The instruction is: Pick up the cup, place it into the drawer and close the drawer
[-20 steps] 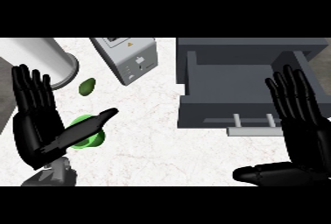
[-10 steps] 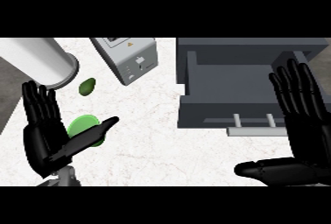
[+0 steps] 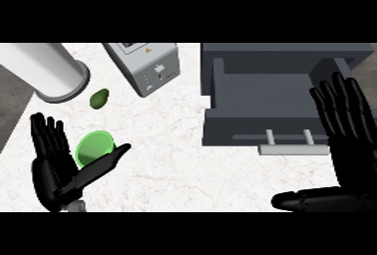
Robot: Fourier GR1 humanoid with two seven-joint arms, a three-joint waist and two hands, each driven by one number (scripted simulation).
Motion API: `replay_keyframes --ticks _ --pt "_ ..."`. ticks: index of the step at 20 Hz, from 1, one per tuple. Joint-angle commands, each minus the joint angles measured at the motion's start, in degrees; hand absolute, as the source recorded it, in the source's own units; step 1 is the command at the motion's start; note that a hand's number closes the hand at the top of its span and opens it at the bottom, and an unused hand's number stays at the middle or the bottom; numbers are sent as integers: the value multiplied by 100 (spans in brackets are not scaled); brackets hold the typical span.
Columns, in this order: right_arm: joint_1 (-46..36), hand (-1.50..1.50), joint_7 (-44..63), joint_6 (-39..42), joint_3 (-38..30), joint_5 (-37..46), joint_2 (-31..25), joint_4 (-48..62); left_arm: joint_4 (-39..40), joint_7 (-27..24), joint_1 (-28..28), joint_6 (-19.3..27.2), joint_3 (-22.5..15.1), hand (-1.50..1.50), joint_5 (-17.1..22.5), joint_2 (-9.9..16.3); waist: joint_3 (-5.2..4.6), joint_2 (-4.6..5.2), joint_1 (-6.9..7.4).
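Observation:
A green cup [image 3: 94,147] stands on the white counter at the left, its open mouth facing up. My left hand [image 3: 55,169] is open around it, fingers straight on the cup's left and the thumb reaching under its right side, partly covering its lower edge. The grey drawer [image 3: 274,102] stands pulled open at the upper right, its inside bare, with a pale handle [image 3: 290,142] on its front. My right hand [image 3: 346,129] is open at the right edge, fingers up, overlapping the drawer's right front corner, thumb stretched left along the bottom.
A large pale cylinder [image 3: 46,69] lies at the upper left. A small dark green object [image 3: 98,98] lies just below it. A grey toaster-like appliance [image 3: 146,65] stands at the top centre. The counter's left edge runs close to my left hand.
My left hand has sunk lower in the view and the cup now shows more fully between its fingers and thumb. My right hand has barely shifted.

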Motion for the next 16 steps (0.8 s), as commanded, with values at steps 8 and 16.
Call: replay_keyframes --ticks 8,16 --pt "-22 -150 173 155 -327 -303 -105 -127 951 -928 199 -383 418 -150 689 -5 0 0 -3" --pt "-482 -150 359 19 -221 -148 -62 75 2156 -1897 240 -1125 916 -150 1227 133 -2 2 5"
